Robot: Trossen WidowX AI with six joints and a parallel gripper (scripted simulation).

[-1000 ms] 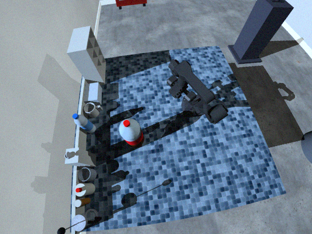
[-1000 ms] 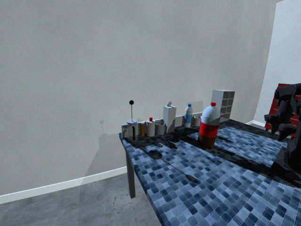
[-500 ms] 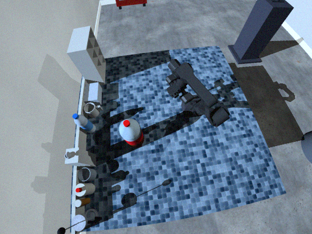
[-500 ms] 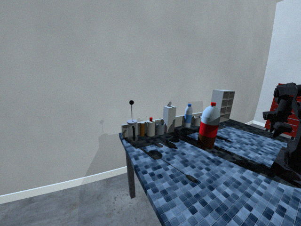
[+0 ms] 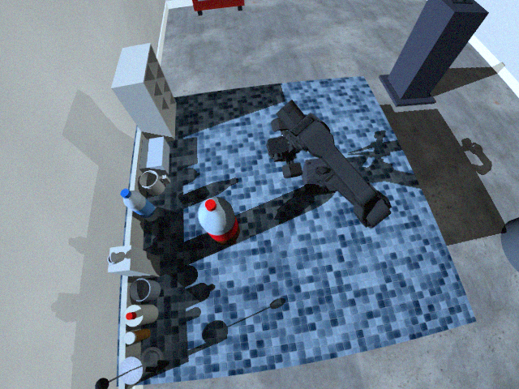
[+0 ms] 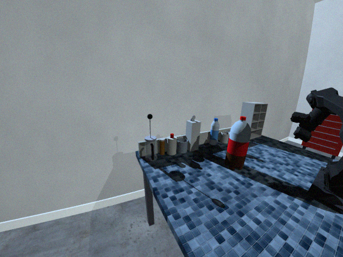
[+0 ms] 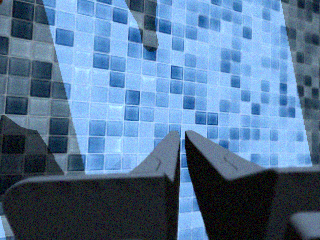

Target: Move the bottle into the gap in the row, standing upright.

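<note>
The bottle point(image 5: 216, 220) point(image 6: 238, 141) is a large soda bottle with a red cap and a red label. It stands upright on the blue tiled table point(image 5: 335, 292) point(image 6: 249, 221) point(image 7: 150, 75), a little in from the row along the table's left edge. In that row a gap shows between a small blue-capped water bottle point(image 5: 136, 203) point(image 6: 214, 129) and a white carton point(image 5: 126, 256) point(image 6: 193, 131). My gripper point(image 5: 292, 169) point(image 6: 300, 135) point(image 7: 181, 138) is shut and empty. It hangs above bare tiles, well to the right of the bottle.
The row also holds a white shelf unit point(image 5: 142, 90) point(image 6: 253, 116), a small box point(image 5: 154, 152), a mug point(image 5: 151, 182), a cup point(image 5: 144, 288), a red-capped can point(image 5: 140, 314), an orange jar point(image 5: 137, 335) and a plunger pot point(image 5: 134, 368) point(image 6: 150, 143). A dark pillar point(image 5: 435, 45) stands off the table.
</note>
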